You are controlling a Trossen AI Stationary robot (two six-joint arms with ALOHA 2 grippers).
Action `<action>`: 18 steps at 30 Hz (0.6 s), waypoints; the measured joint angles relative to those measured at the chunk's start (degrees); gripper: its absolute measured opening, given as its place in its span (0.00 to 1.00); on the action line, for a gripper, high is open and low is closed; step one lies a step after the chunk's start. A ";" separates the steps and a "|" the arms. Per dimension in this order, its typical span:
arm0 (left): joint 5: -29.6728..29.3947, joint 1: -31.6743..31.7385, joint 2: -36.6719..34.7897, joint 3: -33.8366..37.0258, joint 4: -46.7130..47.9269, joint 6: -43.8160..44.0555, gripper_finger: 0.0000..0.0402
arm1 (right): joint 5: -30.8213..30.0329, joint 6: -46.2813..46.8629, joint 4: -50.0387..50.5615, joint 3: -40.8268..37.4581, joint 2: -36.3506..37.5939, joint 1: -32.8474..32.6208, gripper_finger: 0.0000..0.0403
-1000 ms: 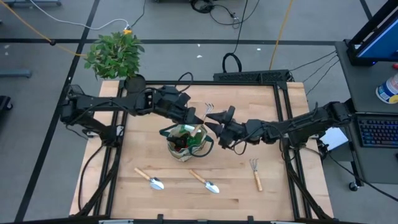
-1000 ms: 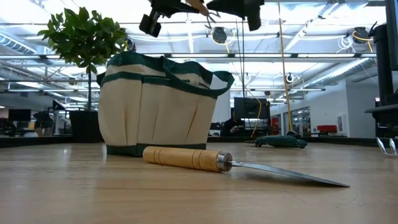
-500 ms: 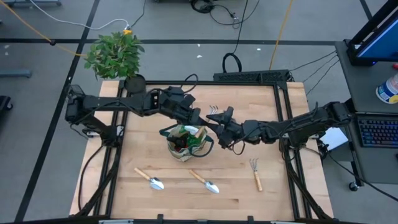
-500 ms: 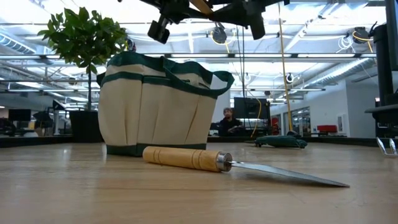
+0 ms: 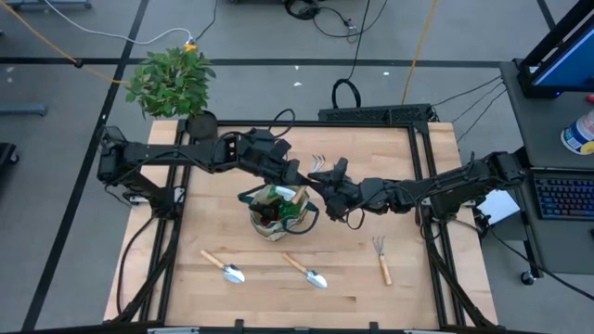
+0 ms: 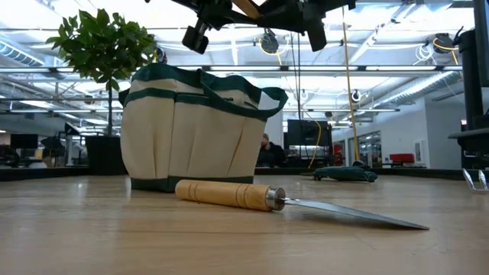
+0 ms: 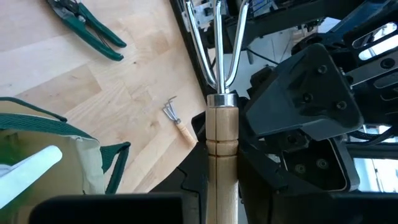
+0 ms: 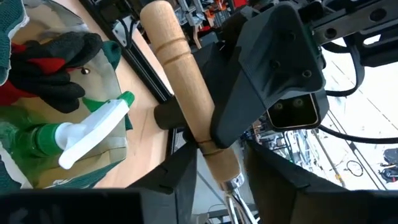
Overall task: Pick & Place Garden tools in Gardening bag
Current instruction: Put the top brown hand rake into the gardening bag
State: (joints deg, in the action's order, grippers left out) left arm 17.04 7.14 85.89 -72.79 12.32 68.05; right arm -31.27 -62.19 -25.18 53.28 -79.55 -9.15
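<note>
Above the far right rim of the bag (image 5: 278, 212), the left hand (image 5: 297, 176) is clamped on the wooden handle of a fork rake (image 5: 312, 168), probably to pass it over. The right hand (image 5: 322, 187) has its fingers around the same handle; I cannot tell if they grip.

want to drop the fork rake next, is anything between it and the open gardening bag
Nothing visible blocks the way. The fork rake is held up just right of the gardening bag, gripped by the left gripper, with the right gripper at its handle. The bag's mouth is open, though a spray bottle and gloves already lie inside.
</note>
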 joint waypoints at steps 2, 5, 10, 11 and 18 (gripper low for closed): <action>0.02 0.02 0.00 0.00 -0.06 -0.11 0.15 | 0.00 0.00 0.04 0.00 0.00 0.02 0.28; -0.01 0.02 -0.02 0.00 -0.06 -0.11 0.15 | 0.02 0.00 0.34 0.00 0.00 0.02 0.24; -0.16 0.02 -0.02 0.00 0.03 0.22 0.15 | 0.00 2.17 1.18 0.00 0.00 0.02 0.17; -0.16 0.02 -0.02 0.00 0.09 0.21 0.15 | 0.00 2.48 1.42 0.00 0.00 0.02 0.17; -1.14 0.02 -0.02 0.00 0.22 -1.67 0.22 | -0.26 3.83 1.96 -0.01 0.00 0.02 0.15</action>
State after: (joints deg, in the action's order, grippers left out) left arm 15.90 7.16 85.86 -72.79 12.53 66.38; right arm -31.52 -58.36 -23.22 53.27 -79.55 -9.13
